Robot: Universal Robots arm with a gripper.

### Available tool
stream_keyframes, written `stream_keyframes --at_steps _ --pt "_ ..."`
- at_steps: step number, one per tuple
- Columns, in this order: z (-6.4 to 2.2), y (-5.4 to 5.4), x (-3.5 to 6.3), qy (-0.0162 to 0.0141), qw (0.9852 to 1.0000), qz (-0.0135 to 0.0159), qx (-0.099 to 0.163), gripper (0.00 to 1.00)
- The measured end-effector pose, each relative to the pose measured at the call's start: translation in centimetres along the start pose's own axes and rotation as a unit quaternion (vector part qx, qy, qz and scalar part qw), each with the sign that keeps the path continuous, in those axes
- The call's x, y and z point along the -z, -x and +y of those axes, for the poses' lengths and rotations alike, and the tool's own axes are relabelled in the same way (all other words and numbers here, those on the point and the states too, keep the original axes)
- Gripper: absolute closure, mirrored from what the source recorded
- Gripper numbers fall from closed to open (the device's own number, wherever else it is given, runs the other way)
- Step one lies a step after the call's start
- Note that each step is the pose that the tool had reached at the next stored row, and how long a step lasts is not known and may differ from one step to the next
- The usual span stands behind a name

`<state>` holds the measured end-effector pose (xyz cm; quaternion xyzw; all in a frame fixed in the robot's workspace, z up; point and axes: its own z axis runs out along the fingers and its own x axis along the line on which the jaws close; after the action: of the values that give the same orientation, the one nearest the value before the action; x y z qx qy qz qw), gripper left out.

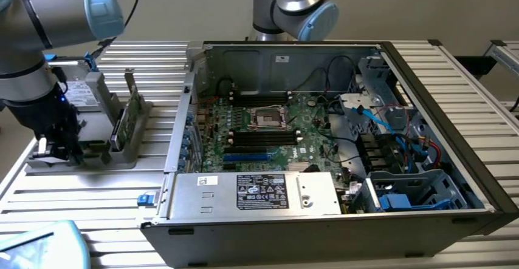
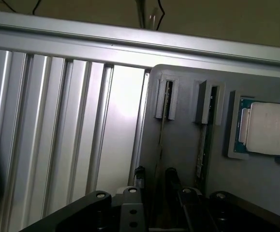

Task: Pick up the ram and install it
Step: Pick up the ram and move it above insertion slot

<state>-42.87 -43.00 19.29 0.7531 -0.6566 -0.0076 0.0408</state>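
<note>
**Operator:** Where is the ram sitting?

**Spotter:** The ram (image 1: pixel 119 128) is standing on edge in a slot of the grey holder (image 1: pixel 89 163). The holder is resting on the slatted counter (image 1: pixel 81 208), to the exterior view's left of the open computer case (image 1: pixel 284 245). On your wrist view it is showing edge-on as a thin strip between your fingertips.

**Operator:** And the fingers?

**Spotter:** Your fingers (image 2: pixel 171 178) are hanging low over the same holder, one on each side of the ram and not touching it. They are standing spread, with a clear gap between the tips. The ram's thin edge is running through that gap. They are gripping nothing.

**Operator:** What is lying around it?

**Spotter:** The square silver processor (image 2: pixel 270 128) is lying flat in its pocket, with another slot between it and your fingers. A silver drive (image 1: pixel 79 93) with a white label is standing at the holder's far end. Inside the case, the black memory slots (image 1: pixel 264 136) on the motherboard are lying bare. A second arm (image 1: pixel 292 5) is standing behind the case.
</note>
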Motion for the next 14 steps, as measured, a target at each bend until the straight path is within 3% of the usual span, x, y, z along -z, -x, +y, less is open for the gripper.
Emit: stream_keyframes --at_steps 10,14 --pt "-0.14 -0.01 0.0 0.0 1.0 0.0 0.0 0.69" --pt "-0.14 -0.01 0.0 0.0001 1.0 0.0 0.0 0.84"
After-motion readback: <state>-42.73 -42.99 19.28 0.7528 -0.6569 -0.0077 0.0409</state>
